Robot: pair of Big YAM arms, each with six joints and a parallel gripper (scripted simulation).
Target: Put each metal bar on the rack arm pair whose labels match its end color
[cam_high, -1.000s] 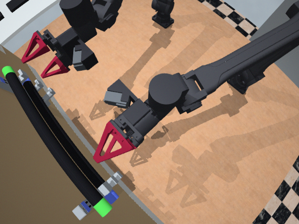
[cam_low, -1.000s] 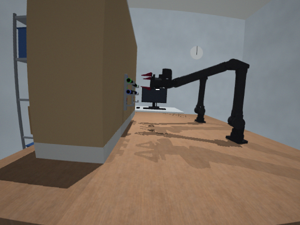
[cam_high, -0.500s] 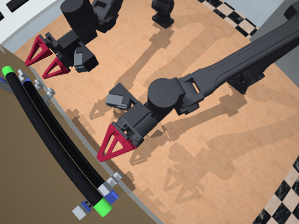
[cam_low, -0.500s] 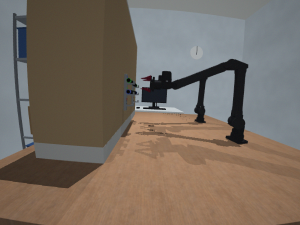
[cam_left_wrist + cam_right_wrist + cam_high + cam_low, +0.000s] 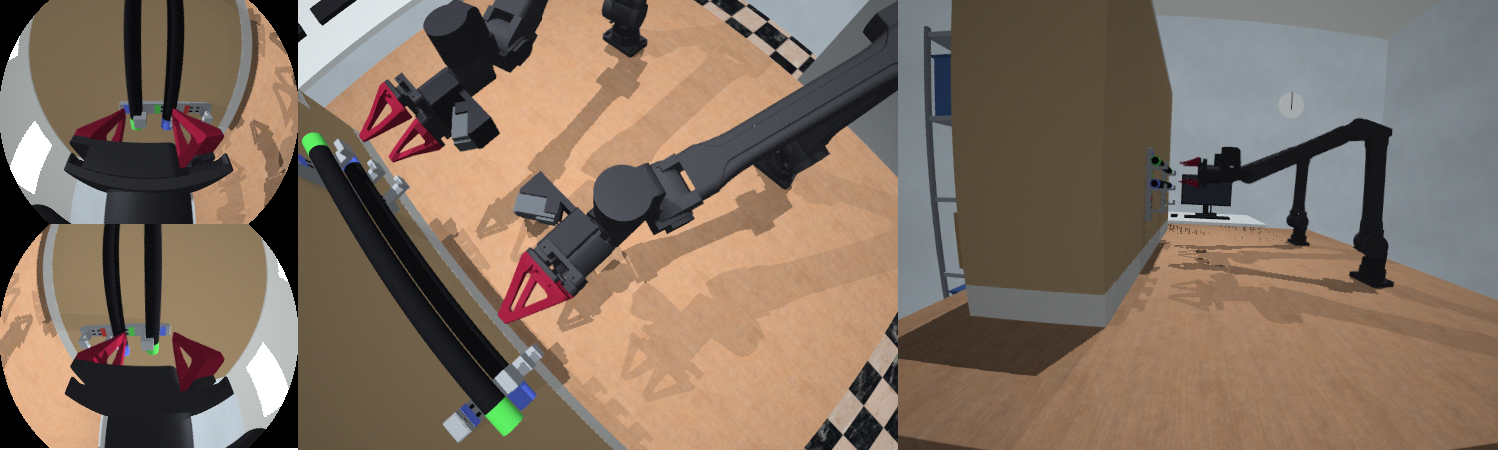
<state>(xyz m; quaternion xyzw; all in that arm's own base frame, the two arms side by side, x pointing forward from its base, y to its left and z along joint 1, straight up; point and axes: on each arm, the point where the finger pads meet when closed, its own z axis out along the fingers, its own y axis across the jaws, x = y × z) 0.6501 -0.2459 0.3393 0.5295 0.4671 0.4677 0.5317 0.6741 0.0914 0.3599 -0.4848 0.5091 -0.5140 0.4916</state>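
The left end effector (image 5: 505,320) (image 5: 1181,172) (image 5: 148,112) and the right end effector (image 5: 377,149) (image 5: 149,336) are partly open and hold nothing. Beyond them, the green-ended bar (image 5: 398,270) (image 5: 1156,160) (image 5: 132,60) (image 5: 152,284) lies on the rack's (image 5: 458,427) (image 5: 1149,200) (image 5: 145,107) (image 5: 141,329) top, blue-labelled pair; the blue-ended bar (image 5: 430,285) (image 5: 1155,184) (image 5: 174,60) (image 5: 111,284) occupies the middle, green-labelled pair. Closing or advancing off-centre could drive a lower finger into the blue-ended bar. Uneven lifting could tip the green-ended bar off, and lowering it before the middle pair is freed would make the bars collide.

smooth wood-look tabletop (image 5: 798,240) (image 5: 1248,380); 2 matt black bars.
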